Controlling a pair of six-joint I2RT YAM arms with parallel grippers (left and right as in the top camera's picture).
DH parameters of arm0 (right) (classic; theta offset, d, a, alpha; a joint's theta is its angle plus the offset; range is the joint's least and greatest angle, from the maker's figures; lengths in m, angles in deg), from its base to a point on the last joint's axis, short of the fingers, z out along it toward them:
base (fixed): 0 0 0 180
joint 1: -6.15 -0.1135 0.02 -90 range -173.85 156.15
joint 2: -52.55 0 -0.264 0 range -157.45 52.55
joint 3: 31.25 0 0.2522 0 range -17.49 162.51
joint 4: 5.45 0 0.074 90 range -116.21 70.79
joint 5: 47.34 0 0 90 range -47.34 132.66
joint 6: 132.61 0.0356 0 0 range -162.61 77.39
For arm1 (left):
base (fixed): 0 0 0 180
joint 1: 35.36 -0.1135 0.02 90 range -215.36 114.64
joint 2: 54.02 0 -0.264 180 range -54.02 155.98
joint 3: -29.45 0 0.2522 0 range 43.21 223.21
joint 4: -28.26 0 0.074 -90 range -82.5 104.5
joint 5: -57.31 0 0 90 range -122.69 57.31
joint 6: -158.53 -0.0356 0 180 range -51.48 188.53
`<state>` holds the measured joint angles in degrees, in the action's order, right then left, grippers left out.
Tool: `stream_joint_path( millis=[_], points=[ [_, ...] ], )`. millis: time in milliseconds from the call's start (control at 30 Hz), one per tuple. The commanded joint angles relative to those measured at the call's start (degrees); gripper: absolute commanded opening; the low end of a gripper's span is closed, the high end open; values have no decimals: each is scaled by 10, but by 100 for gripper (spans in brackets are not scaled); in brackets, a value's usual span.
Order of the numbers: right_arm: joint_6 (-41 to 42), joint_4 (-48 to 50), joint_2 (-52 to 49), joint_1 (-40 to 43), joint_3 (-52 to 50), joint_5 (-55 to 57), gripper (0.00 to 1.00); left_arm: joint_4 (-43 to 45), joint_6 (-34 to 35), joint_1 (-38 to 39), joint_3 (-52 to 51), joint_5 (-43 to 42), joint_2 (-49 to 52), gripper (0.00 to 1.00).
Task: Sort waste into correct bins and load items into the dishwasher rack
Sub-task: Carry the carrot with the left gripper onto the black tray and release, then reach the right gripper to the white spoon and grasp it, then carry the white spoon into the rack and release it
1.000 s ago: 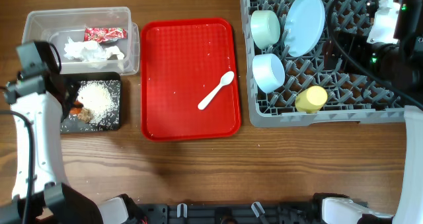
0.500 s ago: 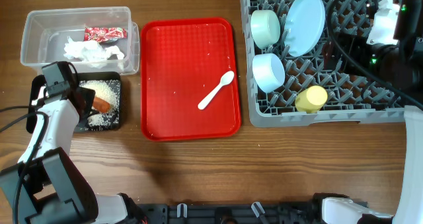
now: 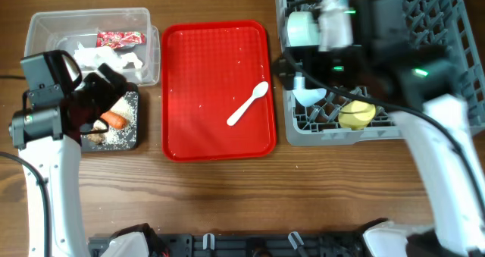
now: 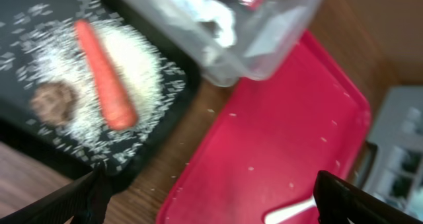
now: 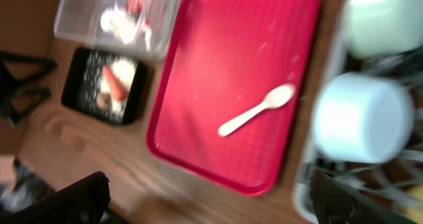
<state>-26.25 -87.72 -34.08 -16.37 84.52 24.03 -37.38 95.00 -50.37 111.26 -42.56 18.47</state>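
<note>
The spoon (image 3: 248, 104) lies on the red tray (image 3: 189, 136). Overhead, the right arm hides much of the rack (image 3: 447, 14), but the right wrist view shows both bowls (image 5: 362, 118) there. The left wrist view shows the carrot (image 4: 104, 75) on rice (image 4: 142, 59) beside the lump (image 4: 53, 102) in the black tray (image 4: 26, 12). The left fingers (image 4: 79, 201) and right fingers (image 5: 66, 197) are spread, empty.

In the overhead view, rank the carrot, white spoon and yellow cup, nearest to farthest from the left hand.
1. carrot, black tray, beside the left hand
2. white spoon, middle, red tray
3. yellow cup, right, in the rack
</note>
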Motion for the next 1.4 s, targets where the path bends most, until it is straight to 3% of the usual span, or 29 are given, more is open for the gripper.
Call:
stream_joint_path(
  millis=[0, 67, 167, 233, 400, 700, 733, 800, 900, 967, 1000, 1067, 1200, 1367],
  points=[
    [101, 22, -89, -72, -4, 31, 100, 15, -53, 30, 5, -33, -28, 100],
    [207, 27, -142, -109, -4, 125, 96, 14, -53, 32, 5, -34, -26, 100],
    [334, 27, -220, -138, -4, 192, 80, 14, -53, 32, 5, -34, -26, 100],
    [381, 34, -265, -141, -4, 214, 79, 14, -53, 32, 5, -34, -26, 100],
    [393, 90, -362, -125, -4, 226, 79, 14, -53, 32, 5, -34, -26, 100],
    [408, 124, -450, -125, -4, 226, 77, 14, -53, 32, 5, -34, -26, 100],
    [408, 129, -455, -125, -4, 217, 74, 14, -53, 32, 5, -34, -26, 100],
    [408, 143, -466, -125, -4, 201, 52, 14, -53, 32, 5, -34, -26, 100],
    [406, 150, -475, -125, -4, 188, 35, 14, -52, 32, 5, -34, -26, 100],
    [389, 150, -478, -128, -4, 186, 8, 14, -53, 32, 5, -34, -26, 100],
    [386, 149, -478, -128, -4, 186, 4, 14, -53, 32, 5, -34, -26, 100],
    [357, 155, -478, -127, -4, 169, 4, 14, -53, 32, 5, -34, -26, 100],
    [198, 186, -473, -126, -1, 93, 4, 14, -53, 32, 5, -34, -26, 100],
    [42, 122, -395, -126, 39, 30, 4, 14, -53, 32, 5, -34, -26, 100]
  ],
)
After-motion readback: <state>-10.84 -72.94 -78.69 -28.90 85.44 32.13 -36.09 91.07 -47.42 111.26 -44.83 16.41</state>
